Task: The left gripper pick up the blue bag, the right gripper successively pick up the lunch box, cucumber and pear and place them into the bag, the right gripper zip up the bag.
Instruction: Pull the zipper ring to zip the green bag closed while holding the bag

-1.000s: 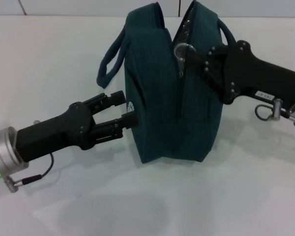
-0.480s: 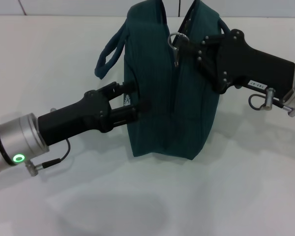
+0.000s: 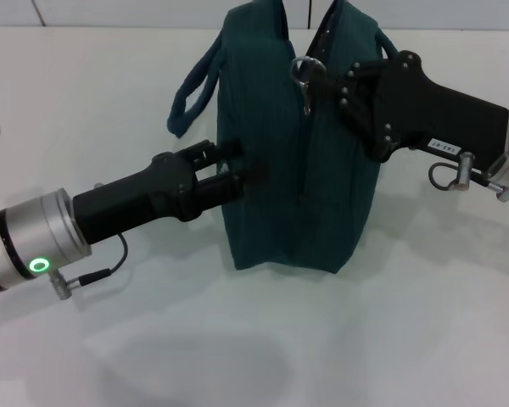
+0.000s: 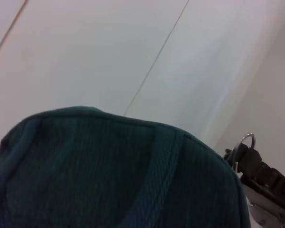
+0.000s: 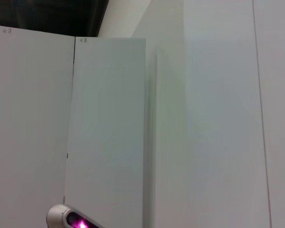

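- The right end effector [image 3: 316, 78] sat at the top of the blue bag [image 3: 280, 178], fingertips closed on the ring zipper pull [image 3: 305, 69]. If the pinch on that thin metal ring was shallow, the ring could have slid out as soon as pulling force rose.
- The zipper line ran down the near end of the bag below the ring, with an opening left near the top. A pull out of line with the track would likely have jammed the slider or dragged fabric into it.
- The left end effector [image 3: 237, 170] pressed into the bag's side panel; its fingers were parted, not clamped on cloth. If that brace was loose, the soft bag would probably have tipped or followed the zipper pull instead of closing.
- The bag stood upright on the white table [image 3: 407, 322], its loop handle [image 3: 191, 93] hanging free on the left side; lunch box, cucumber and pear were out of sight.
- The slack handle could have snagged an arm.
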You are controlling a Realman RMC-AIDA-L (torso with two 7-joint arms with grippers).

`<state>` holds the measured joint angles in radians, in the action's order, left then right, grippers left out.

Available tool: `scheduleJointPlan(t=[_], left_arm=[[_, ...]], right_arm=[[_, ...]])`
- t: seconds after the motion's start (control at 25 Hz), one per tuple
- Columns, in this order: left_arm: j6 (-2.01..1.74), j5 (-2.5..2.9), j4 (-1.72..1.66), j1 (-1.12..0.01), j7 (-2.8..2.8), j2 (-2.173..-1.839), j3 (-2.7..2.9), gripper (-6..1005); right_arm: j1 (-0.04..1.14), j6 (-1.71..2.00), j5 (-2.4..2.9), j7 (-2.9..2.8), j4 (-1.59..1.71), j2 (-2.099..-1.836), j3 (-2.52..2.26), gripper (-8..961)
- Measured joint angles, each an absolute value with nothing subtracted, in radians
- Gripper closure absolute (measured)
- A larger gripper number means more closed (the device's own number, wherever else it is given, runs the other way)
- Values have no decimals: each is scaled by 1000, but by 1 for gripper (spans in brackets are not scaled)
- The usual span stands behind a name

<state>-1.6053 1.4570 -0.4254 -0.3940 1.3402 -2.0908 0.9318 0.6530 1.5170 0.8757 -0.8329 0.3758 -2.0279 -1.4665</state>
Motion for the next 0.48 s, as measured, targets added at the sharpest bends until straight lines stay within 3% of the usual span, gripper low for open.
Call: scheduleJointPlan(t=[0.16, 0.28, 0.48], left_arm=[[-1608, 1460, -427, -394, 1350, -2090, 942, 187], [-1609, 1460, -429, -397, 1350, -2089, 944, 415], [-1606, 1461, -428, -405, 1346, -2089, 953, 664]], right_arm=[[653, 1517, 876, -833, 376, -2028, -1466, 950], [653, 1517, 876, -833, 376, -2028, -1466, 950], [653, 1517, 876, -833, 376, -2028, -1466, 949]])
